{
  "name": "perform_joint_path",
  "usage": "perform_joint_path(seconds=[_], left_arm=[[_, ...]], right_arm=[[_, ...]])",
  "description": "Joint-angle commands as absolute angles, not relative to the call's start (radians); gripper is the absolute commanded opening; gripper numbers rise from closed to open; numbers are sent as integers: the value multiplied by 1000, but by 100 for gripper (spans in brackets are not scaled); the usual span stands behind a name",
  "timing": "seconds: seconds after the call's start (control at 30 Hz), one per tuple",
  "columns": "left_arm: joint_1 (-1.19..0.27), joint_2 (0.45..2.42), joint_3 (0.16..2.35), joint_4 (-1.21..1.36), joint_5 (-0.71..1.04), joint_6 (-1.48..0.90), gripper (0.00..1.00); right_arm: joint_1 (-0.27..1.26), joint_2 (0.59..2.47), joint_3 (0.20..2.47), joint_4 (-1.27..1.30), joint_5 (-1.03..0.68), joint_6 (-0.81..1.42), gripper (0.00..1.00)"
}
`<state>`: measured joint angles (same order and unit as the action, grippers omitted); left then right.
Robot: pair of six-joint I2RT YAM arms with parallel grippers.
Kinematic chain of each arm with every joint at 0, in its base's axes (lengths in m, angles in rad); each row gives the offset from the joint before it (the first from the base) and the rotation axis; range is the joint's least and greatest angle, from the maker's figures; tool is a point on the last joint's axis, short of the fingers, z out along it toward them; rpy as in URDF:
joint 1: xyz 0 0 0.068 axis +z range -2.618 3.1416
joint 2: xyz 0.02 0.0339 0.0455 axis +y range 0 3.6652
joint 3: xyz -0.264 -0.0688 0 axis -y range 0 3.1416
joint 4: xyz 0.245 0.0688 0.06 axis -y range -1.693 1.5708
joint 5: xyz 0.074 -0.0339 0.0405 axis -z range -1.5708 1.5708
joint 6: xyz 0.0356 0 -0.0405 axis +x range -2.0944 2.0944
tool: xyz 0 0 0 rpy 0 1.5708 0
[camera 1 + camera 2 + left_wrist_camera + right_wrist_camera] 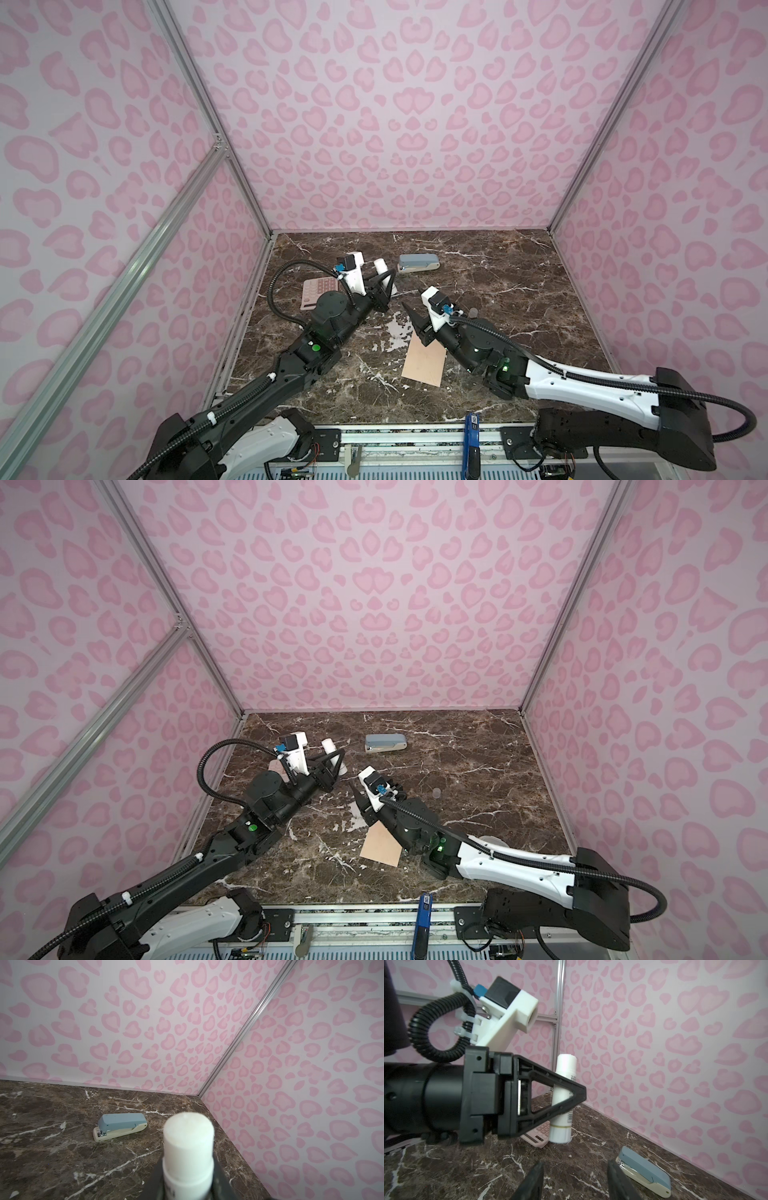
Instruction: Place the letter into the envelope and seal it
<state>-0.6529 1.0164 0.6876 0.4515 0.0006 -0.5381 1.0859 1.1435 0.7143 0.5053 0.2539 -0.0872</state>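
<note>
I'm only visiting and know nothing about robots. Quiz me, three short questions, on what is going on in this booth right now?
1. True or false: the left gripper is gripping a white glue stick.
2. The envelope: A lies flat on the table near the right gripper; B hangs from the left gripper; C is crumpled into a ball.
3. Fill in: the right gripper's jaws stand ___, with nothing between them.
Key: 1 true; 2 A; 3 open.
</note>
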Motion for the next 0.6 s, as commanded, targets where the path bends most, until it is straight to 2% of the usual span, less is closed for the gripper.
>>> perform_joint_path(seconds=[0.0,0.23,0.4,0.57], left_arm=[[-600,1003,689,467,222,-537,4],[-531,1060,652,759,653,-599,4],[-531,1108,647,909,787,-635,4],[-531,1130,652,933,823,-628,4]], right_arm=[[1038,1085,687,376,-21,-35,50],[840,1020,634,421,-422,135,49],[780,1031,604,532,-551,236,50],[776,1066,598,610,-606,272,50]])
